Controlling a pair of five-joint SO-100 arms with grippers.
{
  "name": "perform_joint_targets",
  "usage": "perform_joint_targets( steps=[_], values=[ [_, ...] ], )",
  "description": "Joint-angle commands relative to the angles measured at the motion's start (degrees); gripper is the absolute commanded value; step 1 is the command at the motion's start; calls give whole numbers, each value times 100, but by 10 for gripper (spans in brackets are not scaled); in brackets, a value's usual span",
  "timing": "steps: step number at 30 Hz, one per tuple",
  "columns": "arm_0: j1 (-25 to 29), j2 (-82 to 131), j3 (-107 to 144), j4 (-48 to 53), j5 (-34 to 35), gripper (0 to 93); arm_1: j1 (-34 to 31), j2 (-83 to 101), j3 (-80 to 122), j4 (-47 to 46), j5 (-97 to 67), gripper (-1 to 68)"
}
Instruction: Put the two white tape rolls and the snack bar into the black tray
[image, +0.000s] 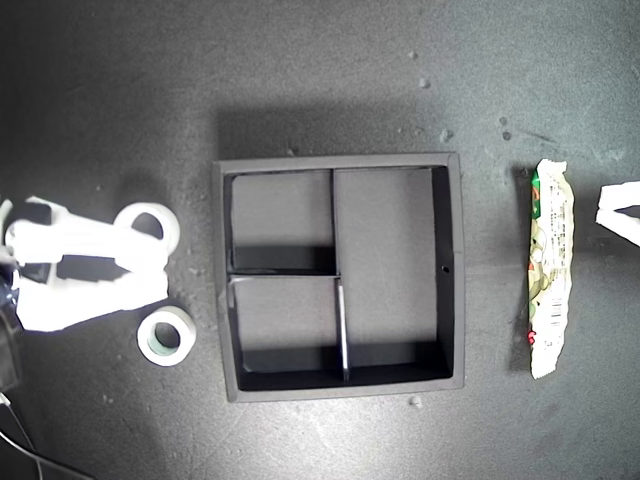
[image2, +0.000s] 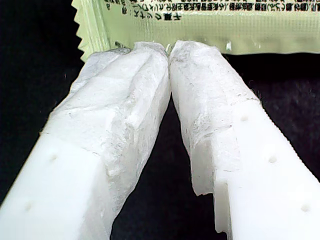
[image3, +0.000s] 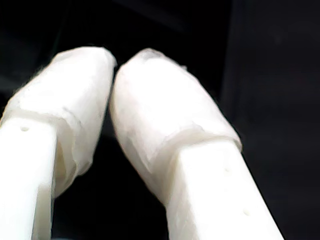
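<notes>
At centre on the dark matte surface (image: 330, 80), the square black three-compartment tray (image: 453, 270) sits with nothing inside. Beyond its rim on the exterior view's right lies the long yellow-green wrapped snack bar (image: 551, 268), my first claw (image2: 170, 50) closed just beside it. On the tray's opposite side, well apart, my second claw (image3: 114, 65) is closed, beside the all-white tape roll (image: 150, 224) and the grey-green-cored tape roll (image: 166, 336).

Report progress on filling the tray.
Nothing done: the black tray holds none of the items. Nothing in hand; my first claw is shut, empty, beside the snack bar. Left: the bar, the all-white roll and the grey-cored roll.
</notes>
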Motion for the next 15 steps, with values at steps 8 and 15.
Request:
perform_joint_targets(
  steps=[8,15],
  values=[
    [44,290,334,-308,387,23,-9,44,70,-264,-1257,-4],
    [202,281,-633,123,1714,110,-167,44,-26,-940,-1828,-3]
  ],
)
